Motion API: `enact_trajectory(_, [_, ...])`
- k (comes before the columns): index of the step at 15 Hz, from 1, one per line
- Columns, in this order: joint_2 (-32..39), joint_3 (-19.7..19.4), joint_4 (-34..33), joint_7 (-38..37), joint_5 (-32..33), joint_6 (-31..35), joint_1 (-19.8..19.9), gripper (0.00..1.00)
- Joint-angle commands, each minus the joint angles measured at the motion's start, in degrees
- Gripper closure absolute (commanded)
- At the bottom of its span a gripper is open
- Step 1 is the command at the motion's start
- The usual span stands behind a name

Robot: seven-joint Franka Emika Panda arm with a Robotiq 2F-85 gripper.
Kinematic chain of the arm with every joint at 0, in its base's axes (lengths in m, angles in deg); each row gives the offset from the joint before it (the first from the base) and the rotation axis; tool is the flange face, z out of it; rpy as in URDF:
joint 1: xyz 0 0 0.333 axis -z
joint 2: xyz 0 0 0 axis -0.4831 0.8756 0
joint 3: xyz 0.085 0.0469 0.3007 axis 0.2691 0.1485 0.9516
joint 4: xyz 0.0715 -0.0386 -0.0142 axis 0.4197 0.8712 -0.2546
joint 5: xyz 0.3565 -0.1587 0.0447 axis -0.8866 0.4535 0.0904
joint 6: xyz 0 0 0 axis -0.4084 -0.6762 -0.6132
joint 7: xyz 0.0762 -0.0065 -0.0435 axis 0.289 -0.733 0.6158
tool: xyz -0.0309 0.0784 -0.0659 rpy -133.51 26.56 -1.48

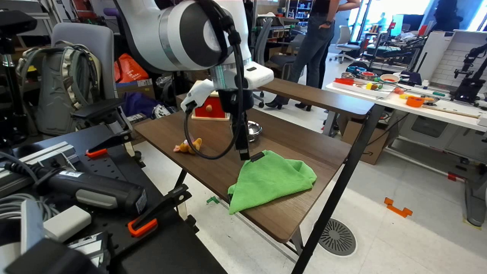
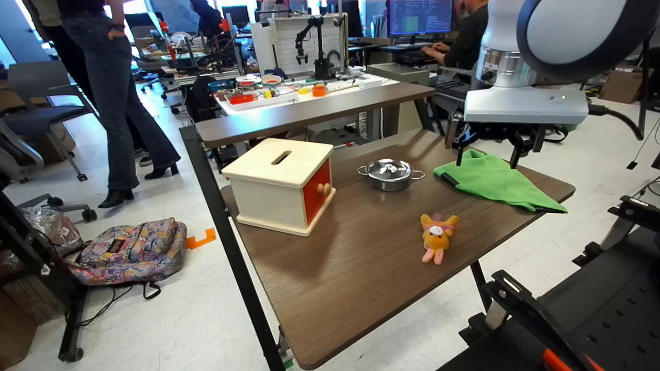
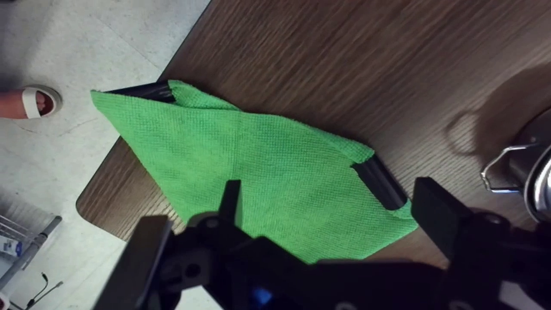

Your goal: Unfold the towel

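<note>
Can't see all the towel (image 3: 258,146), not behind that gripper (image 2: 487,158) in the wrist view; catch just a slice of pot (image 3: 540,172); hangs straight down, spread wide, over towel folded on the table (image 2: 356,288)!

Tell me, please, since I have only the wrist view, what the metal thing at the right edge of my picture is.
Observer: It is a lidded pot; an exterior view shows it whole.
Operator: Thank you; does anything stand past it, on the side away from the towel?
Observer: Yes, a box with a red face stands there in both exterior views.
Operator: Would you also say whether anything else lies on the table?
Observer: An orange toy does, apart from the towel, with bare table between them in both exterior views.
</note>
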Motion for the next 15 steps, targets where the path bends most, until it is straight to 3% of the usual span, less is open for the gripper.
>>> enact_trajectory(1, [3.85, -2.12, -2.62, 4.38, -6.01, 1.88, -2.31, 0.0])
enact_trajectory(8, [9.33, -2.8, -7.66, 8.5, -13.92, 0.58, -3.16, 0.0])
enact_trajectory(15, [12.7, -3.0, -12.74, 9.84, -17.66, -0.34, -5.23, 0.0])
